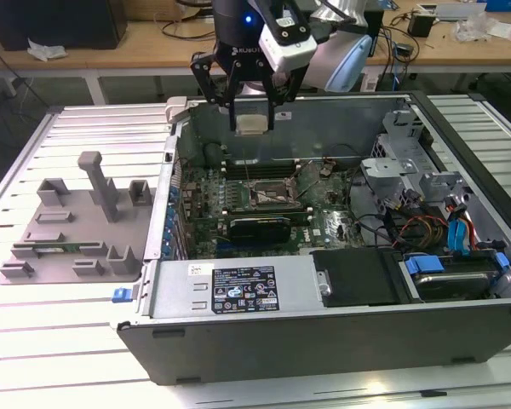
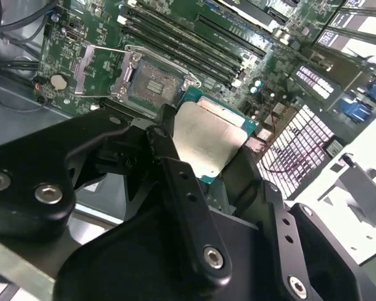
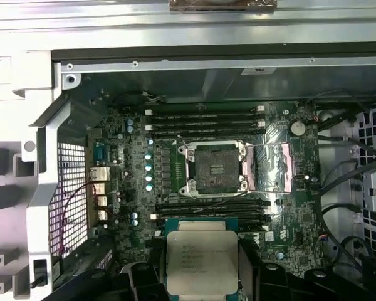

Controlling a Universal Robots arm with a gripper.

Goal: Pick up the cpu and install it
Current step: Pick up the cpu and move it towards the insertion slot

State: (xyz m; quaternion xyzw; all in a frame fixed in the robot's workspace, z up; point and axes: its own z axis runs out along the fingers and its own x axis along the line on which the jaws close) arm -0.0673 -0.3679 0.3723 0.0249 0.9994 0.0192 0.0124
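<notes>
My gripper [image 1: 252,119] hangs above the motherboard in the open computer case [image 1: 324,336] and is shut on the cpu [image 1: 252,125], a flat silver square with a green rim. Both wrist views show the cpu [image 2: 208,139] [image 3: 200,260] pinched by its two opposite edges between the black fingers [image 2: 169,153]. The open socket [image 1: 277,195] lies on the motherboard below the gripper. Its frame [image 3: 214,167] [image 2: 151,84] is empty, with the load plate and lever swung aside.
Memory slots [image 3: 203,119] flank the socket on both sides. A black card [image 1: 260,227] lies in front of it. Cables and a drive cage [image 1: 409,183] fill the exterior view's right of the case. A grey parts fixture [image 1: 77,221] sits outside the case at the exterior view's left.
</notes>
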